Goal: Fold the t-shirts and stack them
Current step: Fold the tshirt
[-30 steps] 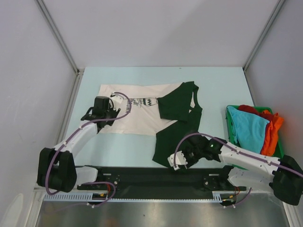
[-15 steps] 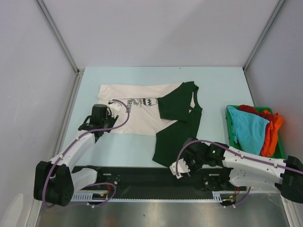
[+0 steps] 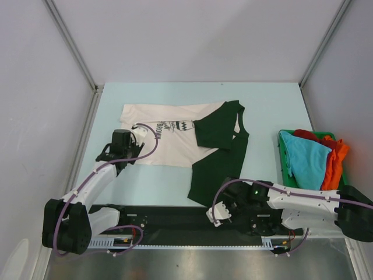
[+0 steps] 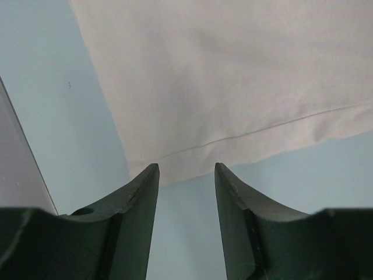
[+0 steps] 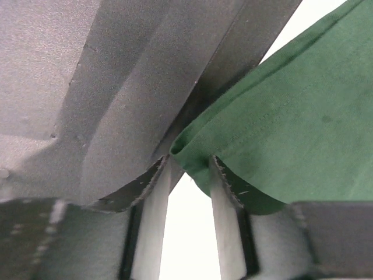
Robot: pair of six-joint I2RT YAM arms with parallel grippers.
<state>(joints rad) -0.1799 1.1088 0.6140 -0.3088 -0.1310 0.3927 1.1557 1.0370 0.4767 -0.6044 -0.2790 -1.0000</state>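
We see the left gripper (image 4: 185, 169) part open and empty at the cream shirt (image 3: 169, 150)'s near hem. The right gripper (image 5: 189, 166) is narrow at the green shirt (image 3: 214, 172)'s near corner, grip we cannot tell. Green overlaps cream's right side

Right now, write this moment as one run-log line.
left claw: open, at hem of cream-white cloth t-shirt | right claw: open, at corner of dark green cloth t-shirt
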